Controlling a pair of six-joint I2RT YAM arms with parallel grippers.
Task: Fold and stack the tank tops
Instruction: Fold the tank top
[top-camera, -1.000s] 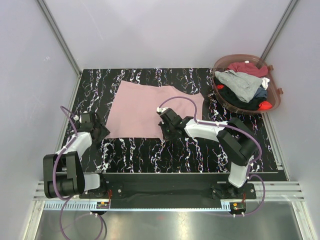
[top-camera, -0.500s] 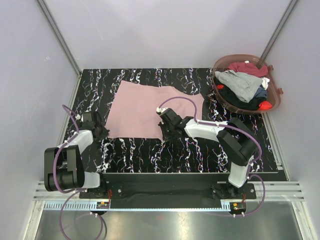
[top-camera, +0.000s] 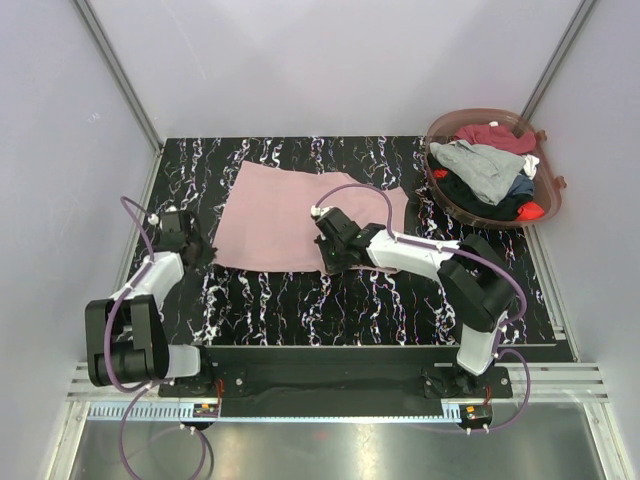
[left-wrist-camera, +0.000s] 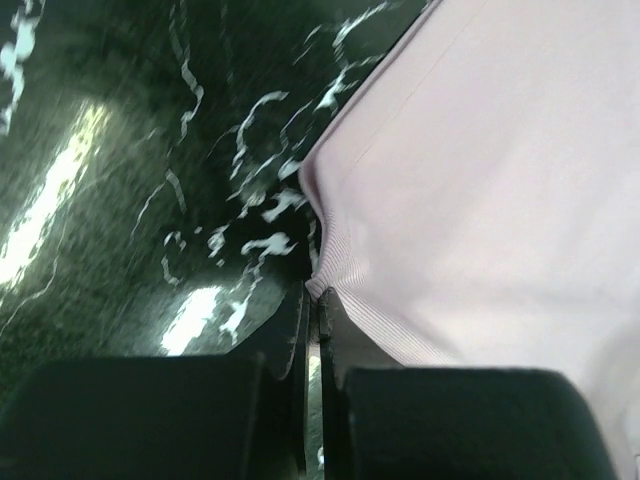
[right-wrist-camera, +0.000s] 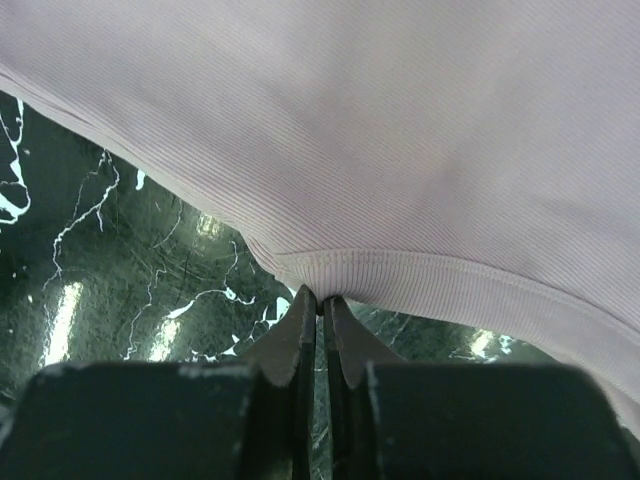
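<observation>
Closed tight on the near left corner of the pink tank top (top-camera: 285, 215) with the left gripper (left-wrist-camera: 315, 290); near hem pinched likewise in the right gripper (right-wrist-camera: 320, 300). Spread flat across the tabletop (top-camera: 400, 300) beyond. Far right, heaped in the basket (top-camera: 480, 110): grey, maroon, black and red tank tops (top-camera: 482, 166).

Probably a robotics lab cell: plain lilac walls (top-camera: 330, 60); aluminium frame rails (top-camera: 118, 75); black marbled table (top-camera: 400, 310)

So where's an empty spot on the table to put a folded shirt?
Bare: the near strip of table between the pink tank top and the near edge, and the far strip beyond the top. Crowded: the basket corner, far right.
</observation>
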